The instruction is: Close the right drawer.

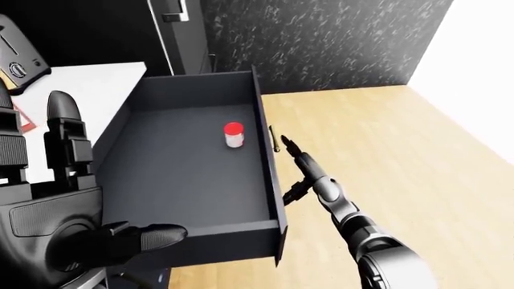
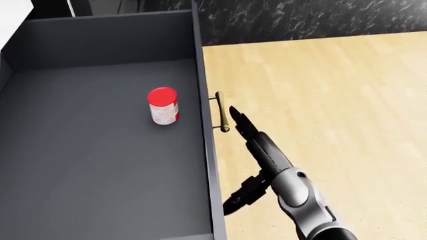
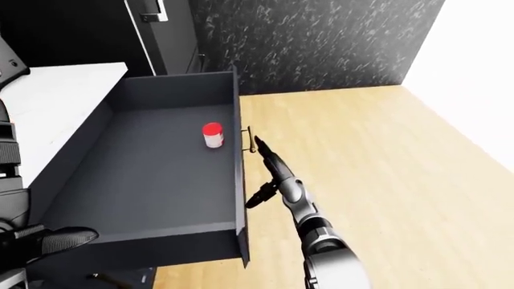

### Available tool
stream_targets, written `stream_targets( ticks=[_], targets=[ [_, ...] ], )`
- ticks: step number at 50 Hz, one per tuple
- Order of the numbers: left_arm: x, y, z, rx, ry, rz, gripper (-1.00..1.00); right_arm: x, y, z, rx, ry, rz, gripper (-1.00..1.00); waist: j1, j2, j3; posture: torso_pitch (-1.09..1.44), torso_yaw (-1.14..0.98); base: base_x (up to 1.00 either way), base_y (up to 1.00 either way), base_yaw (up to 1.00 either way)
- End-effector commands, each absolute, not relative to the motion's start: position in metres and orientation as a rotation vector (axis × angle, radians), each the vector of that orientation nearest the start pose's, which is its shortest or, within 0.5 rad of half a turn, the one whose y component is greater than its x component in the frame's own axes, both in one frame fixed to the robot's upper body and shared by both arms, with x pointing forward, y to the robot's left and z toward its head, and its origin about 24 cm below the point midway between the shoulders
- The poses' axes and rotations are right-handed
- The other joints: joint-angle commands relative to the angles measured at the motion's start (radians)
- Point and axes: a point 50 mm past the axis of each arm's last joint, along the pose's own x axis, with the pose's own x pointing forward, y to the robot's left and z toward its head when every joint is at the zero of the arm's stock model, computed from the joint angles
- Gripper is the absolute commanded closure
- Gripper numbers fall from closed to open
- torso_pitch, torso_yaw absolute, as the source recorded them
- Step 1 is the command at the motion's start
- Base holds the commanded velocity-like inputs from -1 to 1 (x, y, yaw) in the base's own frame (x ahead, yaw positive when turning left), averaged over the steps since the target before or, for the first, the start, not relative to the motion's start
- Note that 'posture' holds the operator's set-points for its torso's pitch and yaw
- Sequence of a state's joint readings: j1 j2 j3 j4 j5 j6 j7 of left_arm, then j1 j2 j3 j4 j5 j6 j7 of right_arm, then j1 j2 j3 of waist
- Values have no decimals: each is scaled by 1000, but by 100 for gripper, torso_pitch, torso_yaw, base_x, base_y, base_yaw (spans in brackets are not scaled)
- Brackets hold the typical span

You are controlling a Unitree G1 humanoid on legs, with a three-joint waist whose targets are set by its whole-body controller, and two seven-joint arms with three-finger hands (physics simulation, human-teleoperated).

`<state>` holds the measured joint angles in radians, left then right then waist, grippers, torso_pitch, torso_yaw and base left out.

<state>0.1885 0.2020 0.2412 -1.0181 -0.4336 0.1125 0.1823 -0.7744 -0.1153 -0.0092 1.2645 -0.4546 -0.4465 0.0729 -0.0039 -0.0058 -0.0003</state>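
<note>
The right drawer [image 2: 100, 170] is pulled far out, a dark grey box that fills the left of the head view. Its front panel [image 1: 270, 168] runs down the drawer's right side and carries a small brass handle [image 2: 219, 111]. A white can with a red lid [image 2: 162, 105] stands inside near that panel. My right hand [image 2: 247, 155] is open. Its straight fingers [image 2: 239, 120] point up the view just right of the handle, and the thumb [image 2: 237, 197] lies against the panel's outer face. My left hand [image 1: 80, 198] is open at the drawer's left side, fingers upright.
A white counter [image 1: 88, 84] with a toaster [image 1: 16, 57] lies to the left of the drawer. A black speckled wall [image 1: 321, 36] and dark cabinet fronts [image 1: 173, 24] stand above it. Light wood floor [image 1: 402, 156] spreads to the right, up to a white wall [image 1: 482, 60].
</note>
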Motion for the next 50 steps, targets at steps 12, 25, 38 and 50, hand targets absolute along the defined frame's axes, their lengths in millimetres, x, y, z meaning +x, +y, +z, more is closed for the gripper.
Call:
stream_targets(
  ticks=[12,25,38,50],
  targets=[
    [144,196,227,-126,-790,109,-100,365,-88,48,-568,-33,486,-100,7,0,-7,0,0,0,0,0],
    [144,196,228,-127,-792,110,-100,363,-69,50,-576,-42,550,-100,7,-1,-1,0,0,0,0,0],
    [143,197,228,-129,-791,111,-100,360,-53,49,-594,-45,606,-100,11,-1,4,0,0,0,0,0],
    [144,198,229,-131,-793,114,-100,357,-39,49,-610,-42,649,-100,14,-1,5,0,0,0,0,0]
  ],
)
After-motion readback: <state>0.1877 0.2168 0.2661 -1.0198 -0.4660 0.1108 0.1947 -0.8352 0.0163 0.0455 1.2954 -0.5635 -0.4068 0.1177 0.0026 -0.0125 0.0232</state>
